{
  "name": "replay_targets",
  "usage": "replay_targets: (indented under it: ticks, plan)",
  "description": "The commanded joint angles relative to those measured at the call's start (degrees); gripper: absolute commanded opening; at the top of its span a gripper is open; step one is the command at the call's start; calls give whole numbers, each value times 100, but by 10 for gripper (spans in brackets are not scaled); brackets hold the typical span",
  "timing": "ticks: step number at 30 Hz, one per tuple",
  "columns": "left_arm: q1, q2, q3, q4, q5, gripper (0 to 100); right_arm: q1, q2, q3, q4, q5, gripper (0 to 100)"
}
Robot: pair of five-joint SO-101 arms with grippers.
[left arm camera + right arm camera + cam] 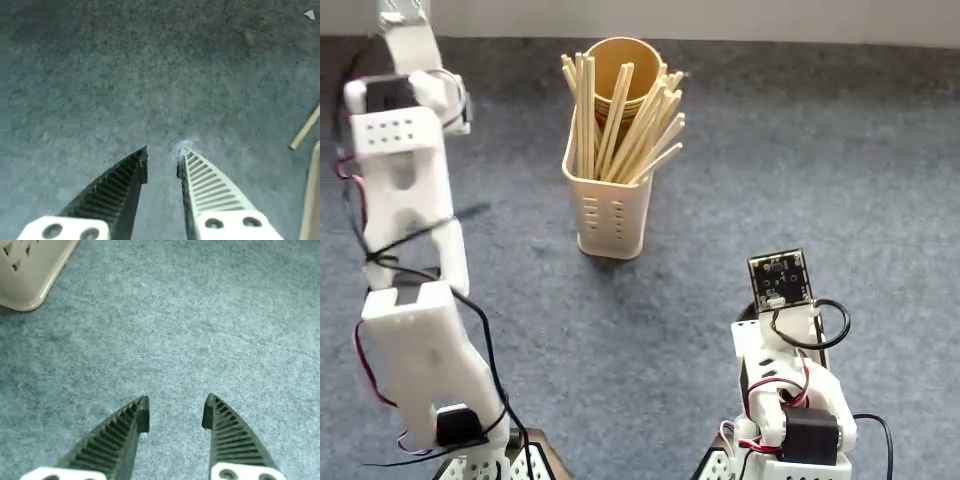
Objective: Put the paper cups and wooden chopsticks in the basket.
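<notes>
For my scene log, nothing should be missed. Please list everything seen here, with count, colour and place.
basket: one, cream, upright mid-carpet.
paper cups: nested stack, number unclear, tan, in the basket.
wooden chopsticks: many, pale wood, standing in the basket beside the cups.
carpet: one, grey-blue, under everything.
left arm: one, white, left of basket.
right arm: one, white, nearer than basket, to its right.
left tool: one, black and white, open, facing carpet.
right tool: one, black, open, facing carpet.

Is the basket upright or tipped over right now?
Upright. The basket stands on its base on the carpet, paper cups and wooden chopsticks sticking up from its open top.
</notes>
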Motion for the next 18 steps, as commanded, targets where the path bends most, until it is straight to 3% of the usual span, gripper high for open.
replay_targets:
  ticks: [1, 4, 7, 13, 18]
  plan:
    - [233, 409, 497, -2101, -35, 116, -22, -22, -22, -31, 62, 187]
    - [602, 963, 488, -2813, -571, 116, -13, -22, -22, -31, 62, 187]
    - [1007, 1200, 365, -2857, -958, 116, -13, -22, -22, -31, 62, 187]
    - [1393, 1218, -48, -2277, -1011, 121, -13, -22, -22, -31, 62, 187]
    - [1675, 1244, -163, -1697, -1011, 202, -13, -22, -22, -31, 62, 187]
